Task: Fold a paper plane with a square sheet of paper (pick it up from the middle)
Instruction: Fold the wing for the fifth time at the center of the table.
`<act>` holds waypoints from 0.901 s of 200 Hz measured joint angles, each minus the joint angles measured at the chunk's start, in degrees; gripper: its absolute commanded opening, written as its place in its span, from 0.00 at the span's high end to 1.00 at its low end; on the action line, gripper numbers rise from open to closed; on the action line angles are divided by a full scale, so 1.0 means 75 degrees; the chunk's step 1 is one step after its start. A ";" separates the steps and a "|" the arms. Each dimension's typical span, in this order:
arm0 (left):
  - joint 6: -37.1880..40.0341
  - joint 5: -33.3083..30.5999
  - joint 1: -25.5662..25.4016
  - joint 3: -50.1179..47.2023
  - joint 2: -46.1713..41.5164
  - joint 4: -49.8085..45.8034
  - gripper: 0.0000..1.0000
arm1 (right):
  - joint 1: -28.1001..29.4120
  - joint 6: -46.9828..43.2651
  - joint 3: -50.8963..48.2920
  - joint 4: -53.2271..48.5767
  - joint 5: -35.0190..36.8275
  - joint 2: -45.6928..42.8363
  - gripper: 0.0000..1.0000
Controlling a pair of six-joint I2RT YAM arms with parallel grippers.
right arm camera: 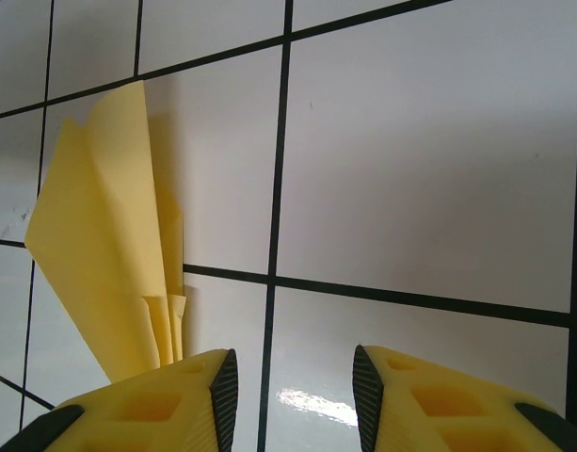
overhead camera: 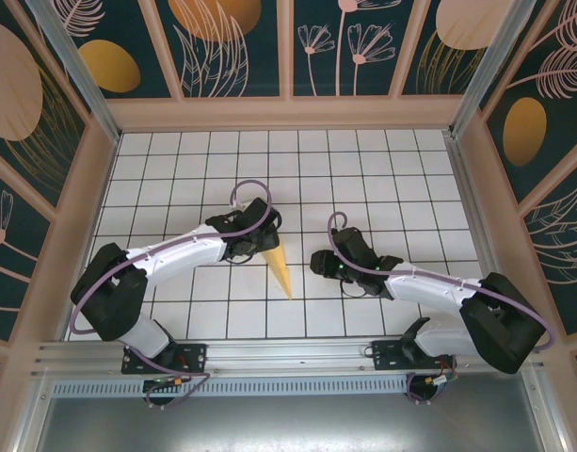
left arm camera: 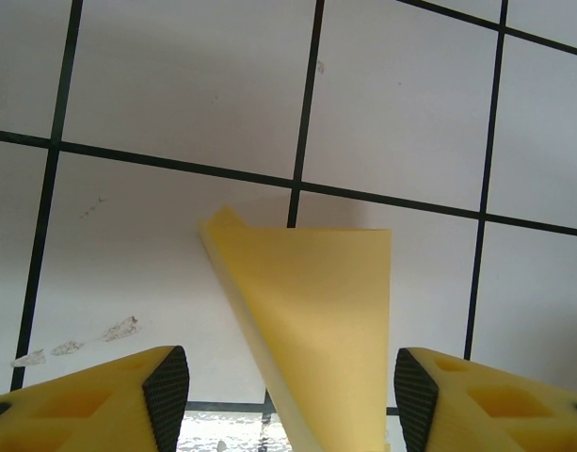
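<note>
While the left gripper (overhead camera: 265,241) hangs low over the white gridded table (overhead camera: 175,160), its jaws stand well apart with nothing clamped. The yellow paper plane (overhead camera: 281,268) lies flat on the table between them. From the left wrist, the plane (left arm camera: 316,320) has its wide end just ahead of the fingertips and narrows back between the pads. One pad (left arm camera: 166,391) is clearly apart from the paper. The other (left arm camera: 415,395) sits just beside its edge, and I cannot tell whether they touch.

The right gripper (overhead camera: 322,264) is near the plane's other side and apart from it. Its jaws are partly open, with only bare tile between the fingers (right arm camera: 222,395). From that wrist, the plane (right arm camera: 109,245) lies ahead and to the left of the fingers, with stacked folds showing at its near end.
</note>
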 measured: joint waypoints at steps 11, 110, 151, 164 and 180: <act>0.0000 0.0006 0.0000 0.0000 0.0000 0.0003 0.38 | 0.0000 -0.0003 -0.0012 0.0061 -0.0015 0.0000 0.60; -0.0227 -0.0023 0.0000 -0.0609 -0.0603 0.0382 0.41 | 0.0350 -0.0466 0.0152 0.1212 -0.2387 0.0947 0.75; -0.0338 -0.0017 0.0000 -0.0705 -0.0699 0.0568 0.44 | 0.0729 -0.0769 0.0909 0.1209 -0.2742 0.1687 0.84; -0.0344 -0.0015 0.0000 -0.0705 -0.0691 0.0589 0.45 | 0.0836 -0.0868 0.1037 0.1212 -0.2891 0.1798 0.87; -0.0379 -0.0009 0.0000 -0.0705 -0.0676 0.0597 0.45 | 0.1052 -0.0956 0.1172 0.1227 -0.3040 0.1877 0.87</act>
